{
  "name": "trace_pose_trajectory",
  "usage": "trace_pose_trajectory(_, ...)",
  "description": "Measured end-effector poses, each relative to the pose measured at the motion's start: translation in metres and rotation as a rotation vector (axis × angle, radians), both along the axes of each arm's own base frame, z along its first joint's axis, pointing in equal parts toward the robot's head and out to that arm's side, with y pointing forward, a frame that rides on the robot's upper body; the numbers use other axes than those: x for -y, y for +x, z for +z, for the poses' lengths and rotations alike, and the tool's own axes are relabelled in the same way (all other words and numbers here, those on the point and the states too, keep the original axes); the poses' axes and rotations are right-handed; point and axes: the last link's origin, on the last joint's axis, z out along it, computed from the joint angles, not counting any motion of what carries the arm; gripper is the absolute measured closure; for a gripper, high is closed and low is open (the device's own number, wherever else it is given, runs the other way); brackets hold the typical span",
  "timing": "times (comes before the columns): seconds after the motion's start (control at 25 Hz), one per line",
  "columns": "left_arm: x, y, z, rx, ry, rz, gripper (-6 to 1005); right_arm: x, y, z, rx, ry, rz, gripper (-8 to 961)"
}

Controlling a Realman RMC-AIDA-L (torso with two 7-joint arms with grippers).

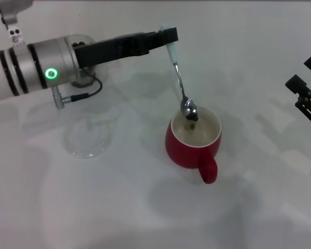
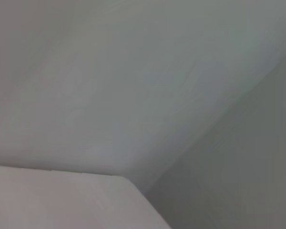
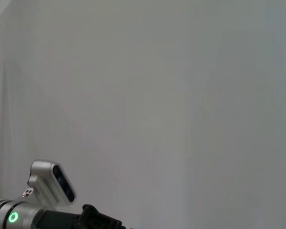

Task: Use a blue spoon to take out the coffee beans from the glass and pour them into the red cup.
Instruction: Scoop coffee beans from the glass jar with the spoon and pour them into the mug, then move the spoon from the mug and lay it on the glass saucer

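In the head view my left gripper (image 1: 168, 36) is shut on the pale blue handle of the blue spoon (image 1: 179, 78). The spoon hangs steeply, and its metal bowl is tipped just over the far rim of the red cup (image 1: 193, 145). A few dark coffee beans (image 1: 192, 119) show inside the cup's white interior under the spoon bowl. The glass (image 1: 84, 78) stands behind my left forearm and is mostly hidden; dark beans (image 1: 81, 43) show at its top. My right gripper (image 1: 305, 78) is open and empty at the right edge, well away from the cup.
A flat clear glass saucer (image 1: 88, 137) lies left of the red cup. The cup's handle (image 1: 209, 171) points toward me. The left wrist view shows only plain pale surfaces. The right wrist view shows my left arm (image 3: 38, 210) low against a grey wall.
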Motion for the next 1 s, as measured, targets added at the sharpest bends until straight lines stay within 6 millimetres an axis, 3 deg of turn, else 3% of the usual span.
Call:
trace_pose_trajectory(0.12, -0.002, 0.003, -0.001, -0.012, 0.012, -0.021, 869, 0.001, 0.001, 0.0, 0.002, -0.002, -0.004, 376)
trace_pose_trajectory(0.44, -0.015, 0.033, -0.006, -0.089, 0.085, -0.222, 870, 0.002, 0.004, -0.001, 0.013, -0.005, -0.025, 376)
trace_pose_trajectory(0.68, -0.011, 0.043, -0.01, -0.077, 0.058, -0.261, 870, 0.001, 0.006, -0.001, 0.02, -0.006, -0.038, 376)
trace_pose_trajectory(0.84, -0.008, 0.038, -0.001, -0.032, 0.043, -0.245, 870, 0.0, 0.007, 0.0, 0.019, -0.004, -0.043, 376)
trace_pose_trajectory(1.0, -0.006, 0.019, 0.017, 0.01, 0.066, -0.19, 869, 0.001, 0.008, 0.002, 0.019, 0.008, -0.052, 375)
